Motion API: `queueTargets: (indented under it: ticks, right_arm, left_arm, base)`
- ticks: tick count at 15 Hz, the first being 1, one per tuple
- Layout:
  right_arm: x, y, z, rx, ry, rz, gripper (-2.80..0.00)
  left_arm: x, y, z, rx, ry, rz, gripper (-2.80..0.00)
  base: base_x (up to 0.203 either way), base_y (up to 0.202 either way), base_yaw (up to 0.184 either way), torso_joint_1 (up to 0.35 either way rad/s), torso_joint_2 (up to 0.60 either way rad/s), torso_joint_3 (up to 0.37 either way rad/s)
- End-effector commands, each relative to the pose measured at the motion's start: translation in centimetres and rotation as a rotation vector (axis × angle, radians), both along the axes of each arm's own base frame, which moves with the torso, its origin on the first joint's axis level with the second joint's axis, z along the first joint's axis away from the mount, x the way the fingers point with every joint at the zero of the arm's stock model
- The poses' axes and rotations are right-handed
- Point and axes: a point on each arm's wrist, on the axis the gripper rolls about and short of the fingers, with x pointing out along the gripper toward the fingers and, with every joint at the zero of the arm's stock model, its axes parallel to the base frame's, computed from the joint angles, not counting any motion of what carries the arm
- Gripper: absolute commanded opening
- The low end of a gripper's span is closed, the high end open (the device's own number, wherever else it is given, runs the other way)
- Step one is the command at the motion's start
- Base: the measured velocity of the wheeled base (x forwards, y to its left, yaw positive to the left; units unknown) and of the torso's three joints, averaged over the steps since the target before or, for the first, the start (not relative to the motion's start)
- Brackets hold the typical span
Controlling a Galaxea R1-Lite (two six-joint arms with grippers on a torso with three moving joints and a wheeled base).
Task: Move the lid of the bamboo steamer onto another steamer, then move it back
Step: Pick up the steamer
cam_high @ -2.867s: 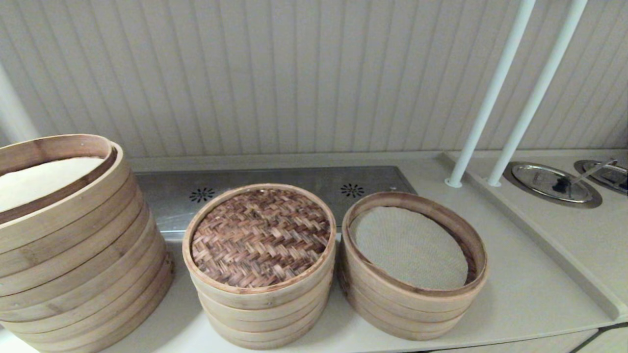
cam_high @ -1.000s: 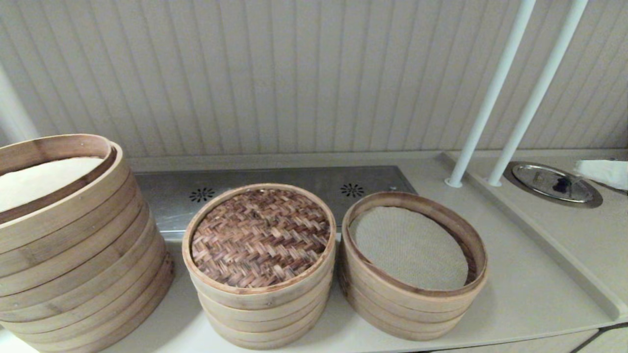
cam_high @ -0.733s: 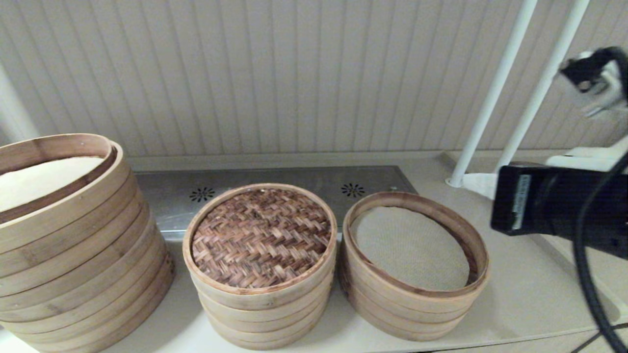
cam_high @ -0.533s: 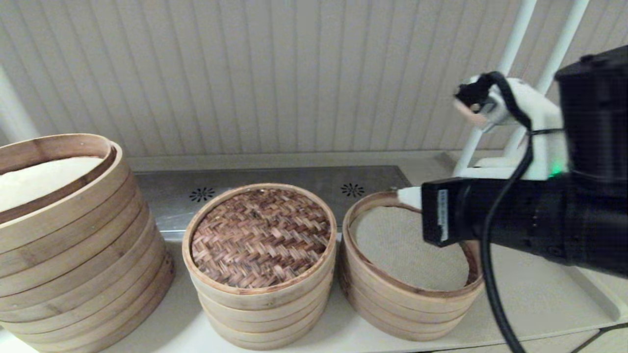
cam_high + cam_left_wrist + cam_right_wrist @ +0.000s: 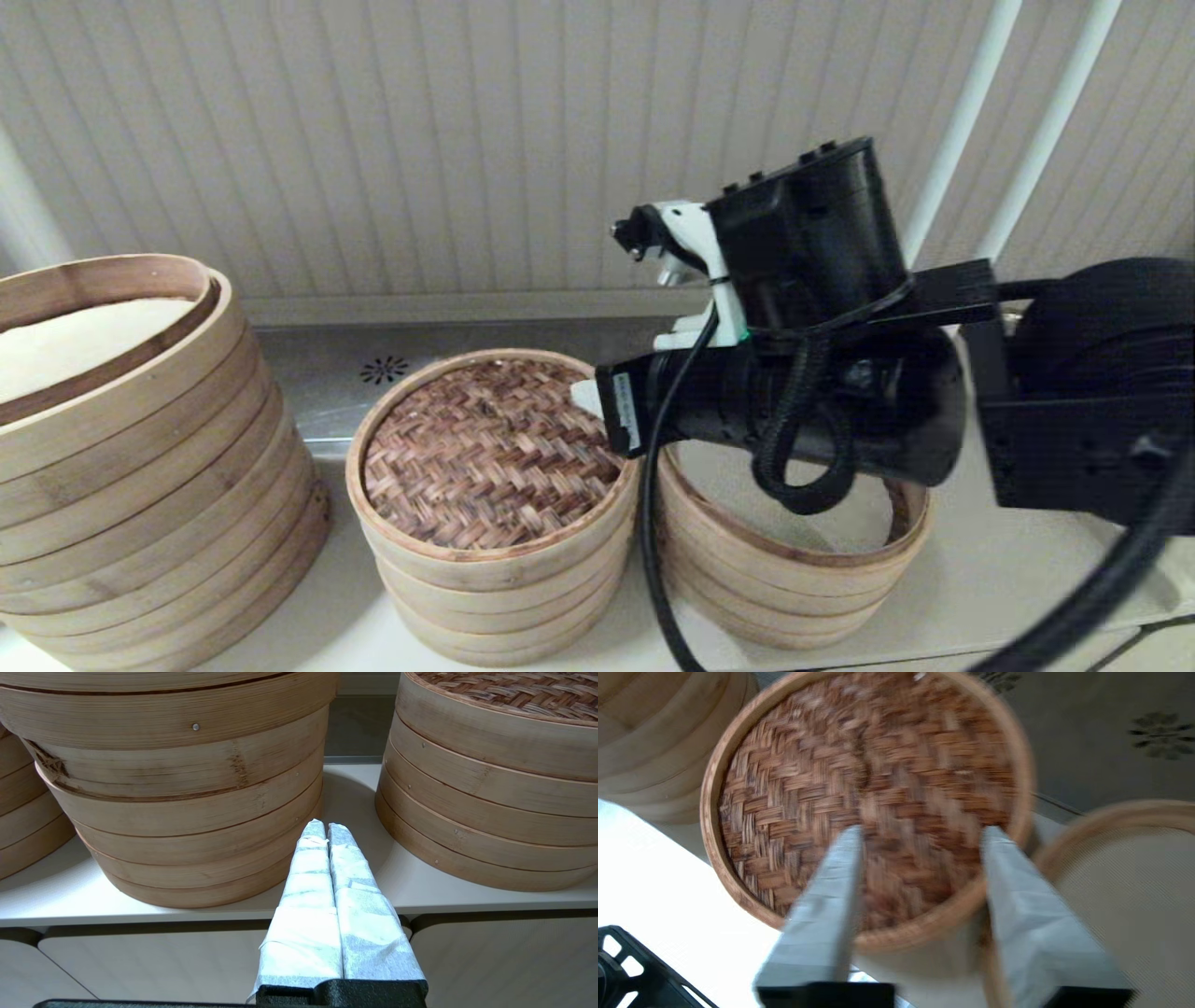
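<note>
The bamboo steamer lid (image 5: 485, 457), brown herringbone weave in a pale hoop, lies on the middle stack of rings. Beside it on the right stands the other steamer (image 5: 794, 583) with a grey-beige cloth liner, largely covered by my right arm. My right gripper (image 5: 590, 399) hangs open just above the lid's right edge, touching nothing. In the right wrist view the lid (image 5: 859, 765) spreads behind the gripper (image 5: 922, 833), and the cloth-lined steamer (image 5: 1134, 872) is beside it. My left gripper (image 5: 325, 826) is shut and empty, low before the counter's front edge.
A much larger, taller steamer stack (image 5: 121, 448) stands at the left, close to the middle stack (image 5: 490, 802). A metal vent panel (image 5: 373, 369) lies behind the steamers, below the ribbed wall. Two white poles (image 5: 962, 112) rise at the back right.
My right arm has swung in from the right, across the cloth-lined steamer, to the lid's right edge. The lid and the steamers have not moved.
</note>
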Motion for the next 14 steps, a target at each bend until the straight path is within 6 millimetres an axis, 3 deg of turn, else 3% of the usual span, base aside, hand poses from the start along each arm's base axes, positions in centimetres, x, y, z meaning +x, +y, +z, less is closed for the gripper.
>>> queueTargets:
  ticks: [1, 7, 14]
  right_arm:
    - [1.4, 2.2, -2.3, -0.044, 0.038, 0.010, 0.00]
    - [3.6, 5.9, -5.0, -0.037, 0.038, 0.052, 0.00]
    - [5.3, 8.1, -6.0, -0.032, 0.022, 0.054, 0.00]
  left_arm:
    - [0.0, 0.0, 0.0, 0.000, 0.001, 0.000, -2.80]
    - [0.0, 0.0, 0.0, 0.000, 0.001, 0.000, -2.80]
    - [0.0, 0.0, 0.0, 0.000, 0.001, 0.000, -2.80]
  base:
    - [0.000, 0.000, 0.000, 0.000, 0.00, 0.000]
    - [0.000, 0.000, 0.000, 0.000, 0.00, 0.000]
    - [0.000, 0.000, 0.000, 0.000, 0.00, 0.000]
